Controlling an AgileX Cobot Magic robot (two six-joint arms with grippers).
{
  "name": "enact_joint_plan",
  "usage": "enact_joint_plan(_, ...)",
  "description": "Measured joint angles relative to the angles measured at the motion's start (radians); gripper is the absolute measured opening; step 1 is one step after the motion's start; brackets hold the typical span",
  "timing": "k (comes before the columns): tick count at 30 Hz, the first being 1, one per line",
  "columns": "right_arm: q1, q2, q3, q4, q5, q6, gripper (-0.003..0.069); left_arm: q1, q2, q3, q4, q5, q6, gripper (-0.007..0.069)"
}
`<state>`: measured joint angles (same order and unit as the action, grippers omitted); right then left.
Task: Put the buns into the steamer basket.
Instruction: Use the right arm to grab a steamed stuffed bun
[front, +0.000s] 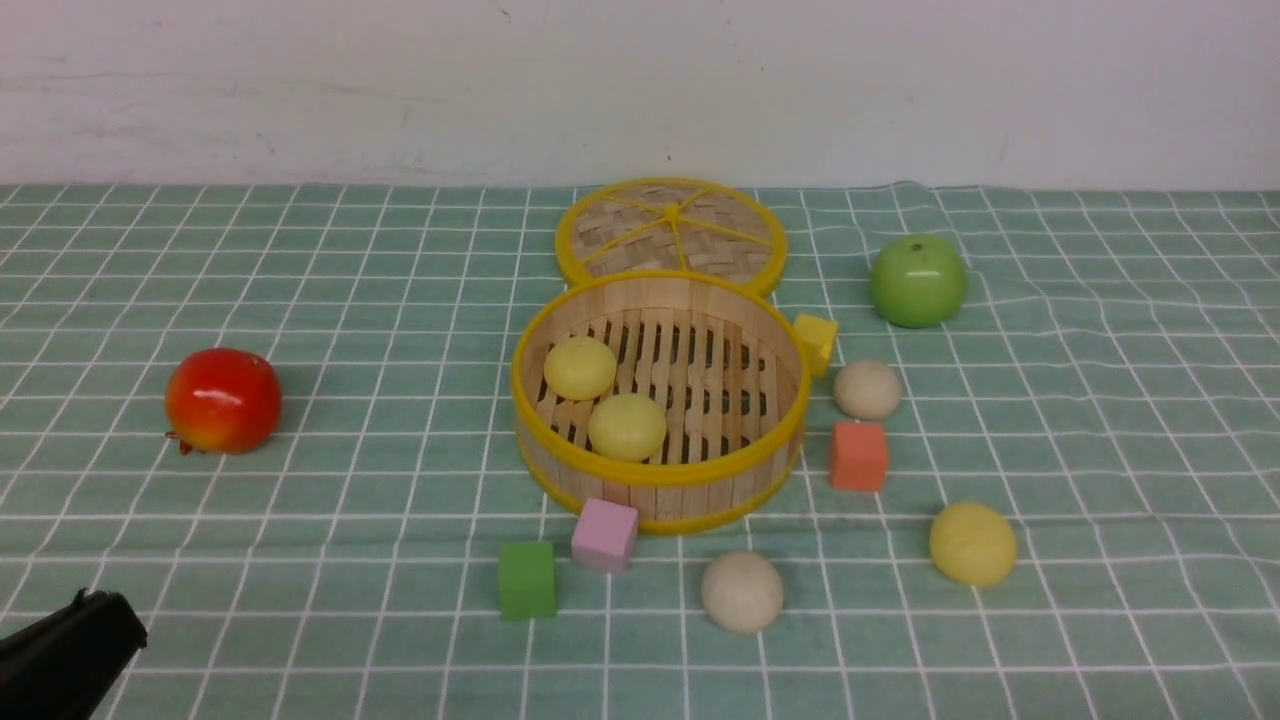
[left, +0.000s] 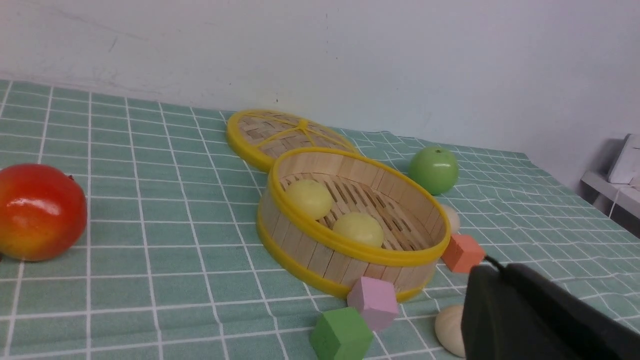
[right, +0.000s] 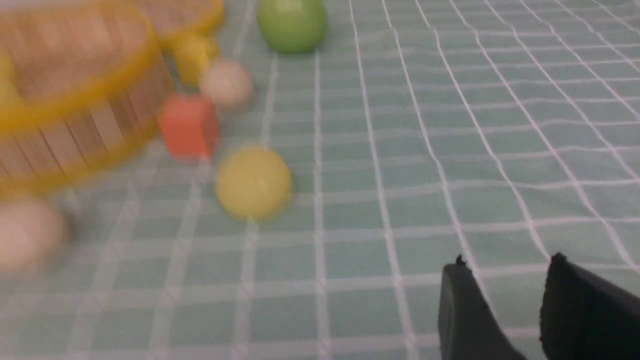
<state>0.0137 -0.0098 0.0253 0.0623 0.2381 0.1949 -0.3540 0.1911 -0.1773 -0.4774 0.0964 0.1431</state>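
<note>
Black casing of your left gripper (front: 62, 652) shows at the near left corner of the checked green cloth (front: 300, 620); neither view lets you tell how its jaws stand. Your right gripper (right: 508, 260), seen only by its own wrist camera, has its two fingers parted by a narrow gap with nothing between them, over the cloth.

Nearest on the cloth lie a green cube (front: 527, 579) and an off-white bun (front: 741, 591). A pink cube (front: 604, 535) sits right up against the front wall of the steamer basket (front: 690, 497). To the right, a lone yellow bun (front: 972, 543) lies well apart from the basket. Further back, an orange cube (front: 858, 456) stands just beside the basket's right side.

Inside the basket, a front yellow bun (front: 627, 426) and a rear yellow bun (front: 580, 367) rest on the slats toward its left, close together. A red fruit (front: 222, 400) lies well off to the left.

Behind the orange cube is a second off-white bun (front: 867, 389), then a yellow cube (front: 815, 342) just beside the basket, a green apple (front: 917, 281), and the woven lid (front: 670, 235) flat behind the basket.
</note>
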Motion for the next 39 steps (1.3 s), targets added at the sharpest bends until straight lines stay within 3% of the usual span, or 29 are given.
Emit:
enact_joint_plan(3,0.0,0.0,0.0,0.157,-0.131,0.134,0.024,0.0,0.0,0.0,0.0,0.006,0.0,-0.0014)
enact_joint_plan(9,0.0,0.0,0.0,0.278,-0.271,0.23,0.0239,0.0,0.0,0.0,0.0,0.008,0.0,-0.0014)
enact_joint_plan(13,0.043,0.081,-0.129,0.244,-0.05,0.219,0.0189,0.0,0.0,0.0,0.0,0.009,0.0,-0.0014)
enact_joint_plan(19,0.181,0.575,-0.53,0.151,0.447,-0.042,0.0067,0.0,0.0,0.0,0.0,0.009,0.0,-0.0013)
enact_joint_plan(22,0.21,0.827,-0.663,0.113,0.559,-0.094,0.0034,0.0,0.0,0.0,-0.001,0.009,0.0,-0.0013)
enact_joint_plan(27,0.281,1.206,-0.852,0.103,0.612,-0.172,0.0016,0.0,0.0,0.0,-0.001,0.009,0.0,-0.0011)
enact_joint_plan(32,0.446,1.522,-1.101,0.096,0.615,-0.195,0.002,0.0,0.0,0.0,-0.001,0.009,0.0,-0.0007)
enact_joint_plan(39,0.536,1.821,-1.371,0.078,0.615,-0.195,0.0086,0.0,0.0,0.001,-0.001,0.009,0.0,-0.0002)
